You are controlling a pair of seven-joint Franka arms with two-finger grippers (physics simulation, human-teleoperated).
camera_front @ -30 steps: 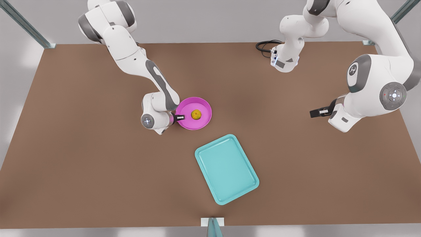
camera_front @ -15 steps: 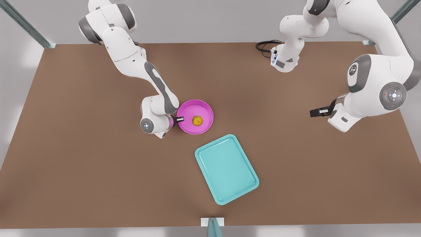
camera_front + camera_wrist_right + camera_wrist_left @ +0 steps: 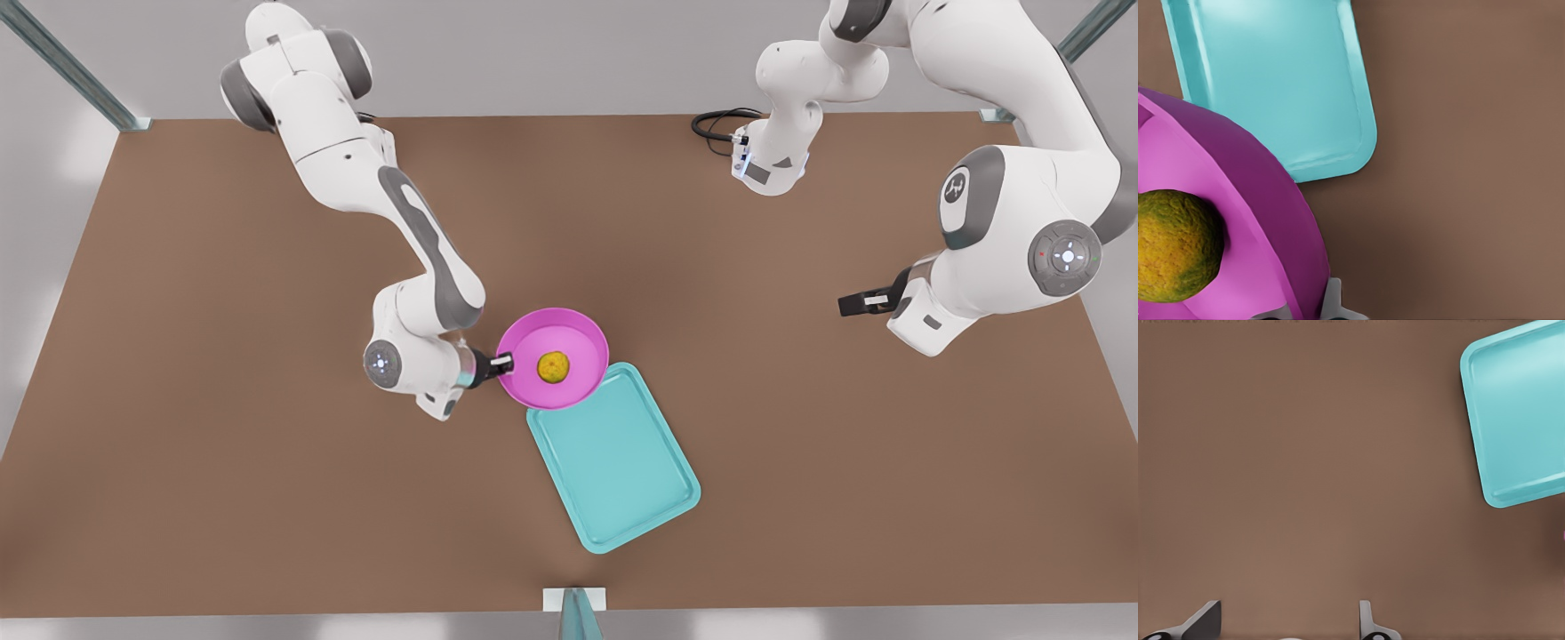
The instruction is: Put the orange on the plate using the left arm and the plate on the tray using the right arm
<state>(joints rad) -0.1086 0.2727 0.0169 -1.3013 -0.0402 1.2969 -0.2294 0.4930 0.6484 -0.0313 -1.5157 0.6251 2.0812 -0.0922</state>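
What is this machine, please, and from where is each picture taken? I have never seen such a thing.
These are simulator renders of two white robot arms at a brown table. The front view looks down from above; the other two come from cameras on the wrists. The right gripper, on the front view's left, is shut on the rim of the pink plate, with the orange in it, at the edge of the teal tray. The left gripper, on the front view's right, waits open and holds nothing.
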